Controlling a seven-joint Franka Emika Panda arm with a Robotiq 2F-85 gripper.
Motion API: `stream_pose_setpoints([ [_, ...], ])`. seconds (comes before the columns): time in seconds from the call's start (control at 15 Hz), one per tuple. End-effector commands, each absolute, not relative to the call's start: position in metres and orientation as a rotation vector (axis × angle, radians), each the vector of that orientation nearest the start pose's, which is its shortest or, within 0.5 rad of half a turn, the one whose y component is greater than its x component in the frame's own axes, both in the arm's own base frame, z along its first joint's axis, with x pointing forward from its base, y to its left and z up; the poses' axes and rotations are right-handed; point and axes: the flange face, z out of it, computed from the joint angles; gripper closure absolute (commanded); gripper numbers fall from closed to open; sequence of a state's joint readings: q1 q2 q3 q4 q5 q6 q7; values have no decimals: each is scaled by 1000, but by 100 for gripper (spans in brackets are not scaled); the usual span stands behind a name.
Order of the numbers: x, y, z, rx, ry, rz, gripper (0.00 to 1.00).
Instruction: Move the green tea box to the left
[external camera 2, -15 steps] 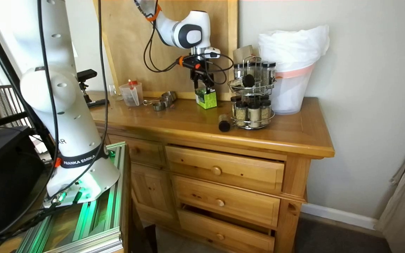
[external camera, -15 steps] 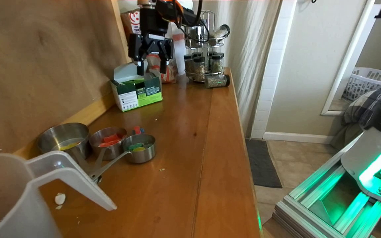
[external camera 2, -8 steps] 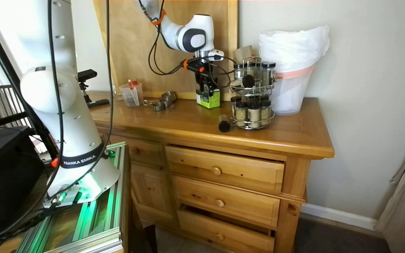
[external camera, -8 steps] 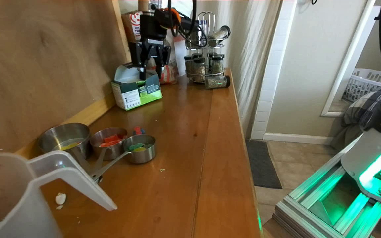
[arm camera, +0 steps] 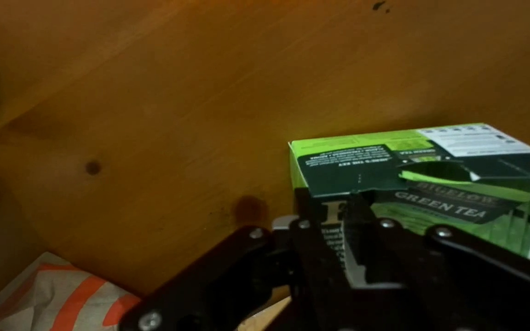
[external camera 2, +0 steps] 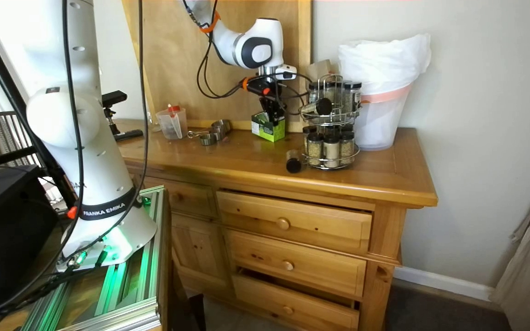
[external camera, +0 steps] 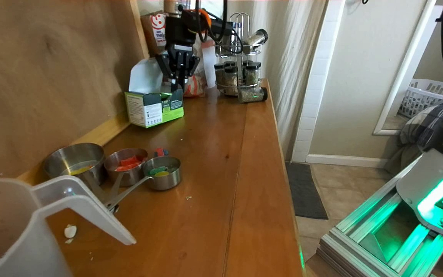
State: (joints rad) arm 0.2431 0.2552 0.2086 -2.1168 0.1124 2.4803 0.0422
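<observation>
The green tea box (external camera: pixel 154 109) is partly hidden by the black hand (external camera: pixel 179 86), whose dark fingers are hard to separate from the box's dark green panel in the wrist view. There the box runs off the right edge (the words "GREEN TEA" can be read inside its opening), and a red-striped paper bag (arm camera: pixel 81 296) shows only a corner. Whether the whole base of the box touches the tabletop (external camera: pixel 206 184) cannot be told.

That tabletop is polished reddish-brown wood over a chest of drawers (external camera 2: pixel 320 220), and the box is near the tall plywood board (external camera: pixel 60 80) along its back. In an exterior view, three metal measuring cups (external camera 2: pixel 208 139) and a translucent pitcher (external camera 2: pixel 172 131) stand to the left of the box; to its right are a wire spice rack (external camera 2: pixel 329 121) and a jar (external camera 2: pixel 293 163) lying on its side.

The white arm (external camera 2: pixel 253 48) arches over and bends down above the box, so the hand points at the tabletop. Its fingers stand close together, with a wall of the box pinched between them.
</observation>
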Motion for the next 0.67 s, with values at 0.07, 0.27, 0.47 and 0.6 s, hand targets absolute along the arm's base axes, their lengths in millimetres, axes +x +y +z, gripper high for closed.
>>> stream_pose_setpoints([
  [0.07,528,252,306,-2952,-481,-118,96],
  [0.27,516,249,319,-2910,-553,-127,97],
  [0.47,497,240,339,-2845,-641,-150,100],
  [0.6,487,232,351,-2820,-662,-169,99],
])
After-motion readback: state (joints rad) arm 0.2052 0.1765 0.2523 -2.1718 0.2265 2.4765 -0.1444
